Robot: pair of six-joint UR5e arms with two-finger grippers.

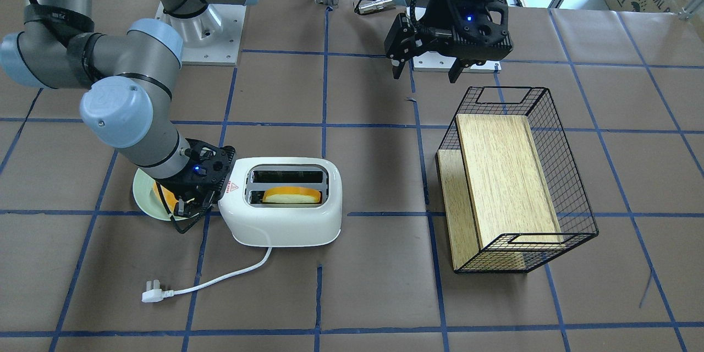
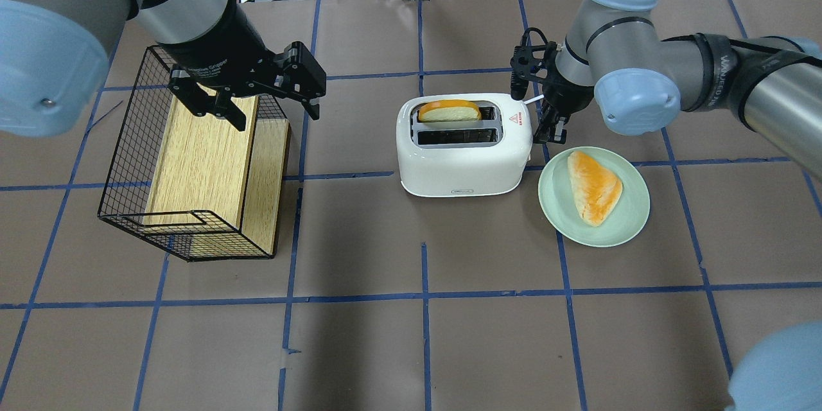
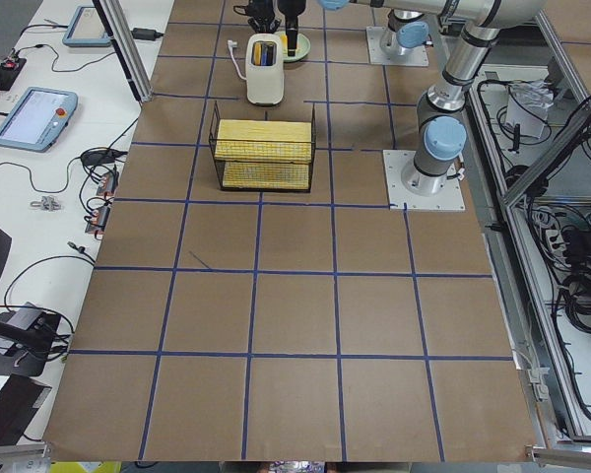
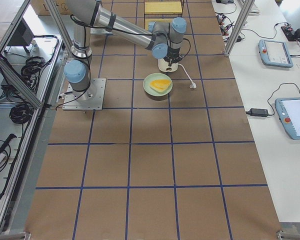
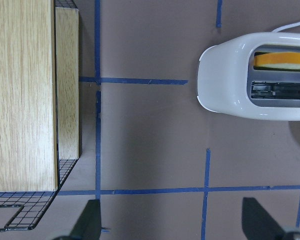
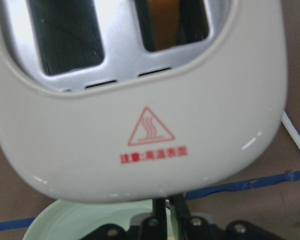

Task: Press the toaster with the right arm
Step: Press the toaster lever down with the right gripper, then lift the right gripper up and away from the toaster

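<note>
The white toaster (image 1: pixel 286 220) stands mid-table, with a bread slice (image 1: pixel 291 195) sticking up from one slot. It also shows in the overhead view (image 2: pixel 462 160) and fills the right wrist view (image 6: pixel 140 125), where the red triangle sticker (image 6: pixel 151 127) is close. My right gripper (image 1: pixel 190 214) is at the toaster's sticker end, tips down beside it (image 2: pixel 553 131). Its thin prongs (image 6: pixel 160 212) stand together, shut and holding nothing. Whether they touch the toaster is hidden. My left gripper (image 1: pixel 426 74) is open and empty, hovering over the basket's end (image 2: pixel 273 115).
A pale green plate (image 2: pixel 616 228) with a bread slice (image 2: pixel 594 186) lies next to the toaster, under my right gripper. A black wire basket (image 1: pixel 572 187) with wooden boards (image 1: pixel 506 176) lies on its side. The toaster's cord and plug (image 1: pixel 151 292) trail toward the operators' side.
</note>
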